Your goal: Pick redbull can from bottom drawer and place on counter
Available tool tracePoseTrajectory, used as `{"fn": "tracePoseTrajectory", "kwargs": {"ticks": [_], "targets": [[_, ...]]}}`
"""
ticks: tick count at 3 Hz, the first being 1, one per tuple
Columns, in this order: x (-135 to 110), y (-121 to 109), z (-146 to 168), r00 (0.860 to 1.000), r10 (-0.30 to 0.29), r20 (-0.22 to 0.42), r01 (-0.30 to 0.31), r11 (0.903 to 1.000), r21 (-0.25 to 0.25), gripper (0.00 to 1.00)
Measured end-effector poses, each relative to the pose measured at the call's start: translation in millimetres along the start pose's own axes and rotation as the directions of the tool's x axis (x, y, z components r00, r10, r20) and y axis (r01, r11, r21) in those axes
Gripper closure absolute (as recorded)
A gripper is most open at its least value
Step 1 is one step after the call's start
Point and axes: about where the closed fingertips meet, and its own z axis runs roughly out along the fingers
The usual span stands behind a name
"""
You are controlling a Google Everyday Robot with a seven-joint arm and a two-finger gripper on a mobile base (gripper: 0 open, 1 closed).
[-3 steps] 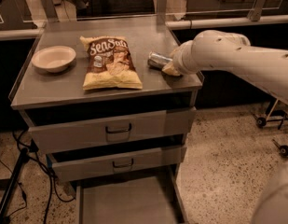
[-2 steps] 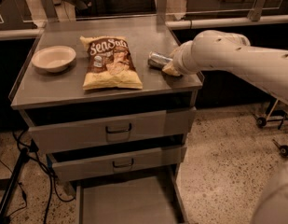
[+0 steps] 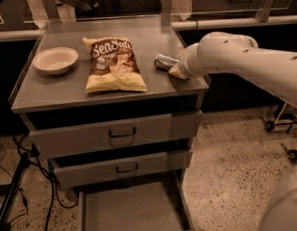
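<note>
Silvery redbull can [image 3: 163, 60] lies on the counter [image 3: 153, 35], right side; your gripper [image 3: 176, 71] is against it; whether it grips cannot be told.

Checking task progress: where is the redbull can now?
In the camera view the redbull can lies on the right side of the counter, between the chip bag and the gripper.

Bottom drawer [image 3: 133, 211] cut off below — end effector [image 3: 177, 72] on counter [image 3: 66, 88] partly hides redbull can [image 3: 164, 60].
</note>
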Motion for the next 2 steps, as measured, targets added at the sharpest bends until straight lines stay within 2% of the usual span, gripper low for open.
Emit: {"fn": "tracePoseTrajectory", "kwargs": {"ticks": [1,2], "targets": [[0.0,0.0,0.0,1.0,0.0,0.0,0.0,1.0,0.0,0.11],[0.0,0.0,0.0,1.0,0.0,0.0,0.0,1.0,0.0,0.0]]}}
